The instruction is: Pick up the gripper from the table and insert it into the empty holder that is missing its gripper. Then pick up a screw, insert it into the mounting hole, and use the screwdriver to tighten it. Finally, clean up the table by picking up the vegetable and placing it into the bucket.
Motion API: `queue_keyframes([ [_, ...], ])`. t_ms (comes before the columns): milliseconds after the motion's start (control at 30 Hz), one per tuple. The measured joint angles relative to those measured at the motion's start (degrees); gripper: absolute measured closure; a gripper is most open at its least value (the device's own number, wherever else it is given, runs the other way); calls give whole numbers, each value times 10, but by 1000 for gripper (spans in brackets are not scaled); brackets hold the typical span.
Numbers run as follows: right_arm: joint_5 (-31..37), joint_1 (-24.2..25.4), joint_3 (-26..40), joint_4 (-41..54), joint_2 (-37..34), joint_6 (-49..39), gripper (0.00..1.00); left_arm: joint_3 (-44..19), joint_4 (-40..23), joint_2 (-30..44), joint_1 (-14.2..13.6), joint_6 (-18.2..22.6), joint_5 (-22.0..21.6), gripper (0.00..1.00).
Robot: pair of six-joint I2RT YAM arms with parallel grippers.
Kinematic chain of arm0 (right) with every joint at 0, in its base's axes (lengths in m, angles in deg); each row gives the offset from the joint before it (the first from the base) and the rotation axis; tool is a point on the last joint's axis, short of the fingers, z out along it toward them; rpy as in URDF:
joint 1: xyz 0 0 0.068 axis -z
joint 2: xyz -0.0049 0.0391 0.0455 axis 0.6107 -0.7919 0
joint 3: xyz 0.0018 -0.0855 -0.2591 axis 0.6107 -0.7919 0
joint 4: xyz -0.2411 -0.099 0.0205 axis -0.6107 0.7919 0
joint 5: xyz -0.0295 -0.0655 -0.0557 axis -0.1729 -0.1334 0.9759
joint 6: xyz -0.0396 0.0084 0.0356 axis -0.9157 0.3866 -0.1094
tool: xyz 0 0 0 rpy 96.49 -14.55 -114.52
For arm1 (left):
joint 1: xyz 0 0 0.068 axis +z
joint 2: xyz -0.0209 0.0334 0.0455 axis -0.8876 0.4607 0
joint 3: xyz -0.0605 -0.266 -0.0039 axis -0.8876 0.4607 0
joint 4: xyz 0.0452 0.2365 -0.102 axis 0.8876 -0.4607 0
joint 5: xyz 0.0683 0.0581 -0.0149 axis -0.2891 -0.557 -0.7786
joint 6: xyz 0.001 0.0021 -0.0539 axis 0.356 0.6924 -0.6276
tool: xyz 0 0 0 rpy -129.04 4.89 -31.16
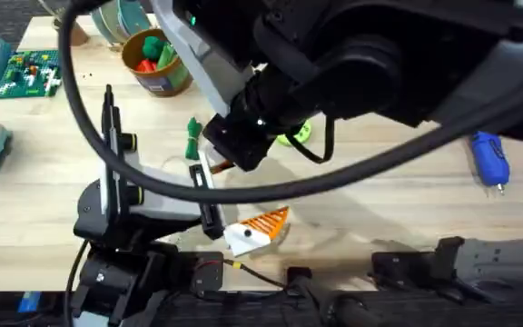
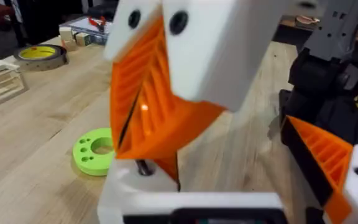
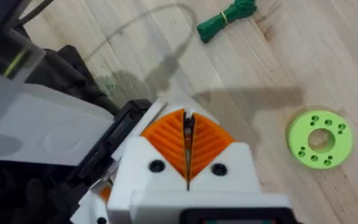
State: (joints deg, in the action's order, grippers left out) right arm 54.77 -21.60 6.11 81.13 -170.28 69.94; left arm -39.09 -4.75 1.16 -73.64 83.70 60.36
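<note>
Right pincer (image 3: 188, 140) closed just above the open left pincer (image 1: 260, 229), near the front edge of the bench (image 1: 398, 204).

The right pincer's orange pads press together; whether they hold anything cannot be told. The left pincer's fingers stand wide apart. The vegetable (image 1: 193, 141) lies mid-bench, the green disc (image 1: 296, 133) to its right. The bucket (image 1: 157, 64) stands by the far edge, and the screwdriver (image 1: 490, 159) lies toward the right edge.

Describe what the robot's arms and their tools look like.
Both arms are black and jointed, with black cables looping off them. Each tool has white blocky plastic fingers with dark screw holes and orange ribbed wedge pads.
</note>
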Motion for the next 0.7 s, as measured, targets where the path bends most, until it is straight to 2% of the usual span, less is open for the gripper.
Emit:
queue_keyframes([
  [700,0,-2,0,26,-1,0,996,0,0,0,0,0,2,8],
])
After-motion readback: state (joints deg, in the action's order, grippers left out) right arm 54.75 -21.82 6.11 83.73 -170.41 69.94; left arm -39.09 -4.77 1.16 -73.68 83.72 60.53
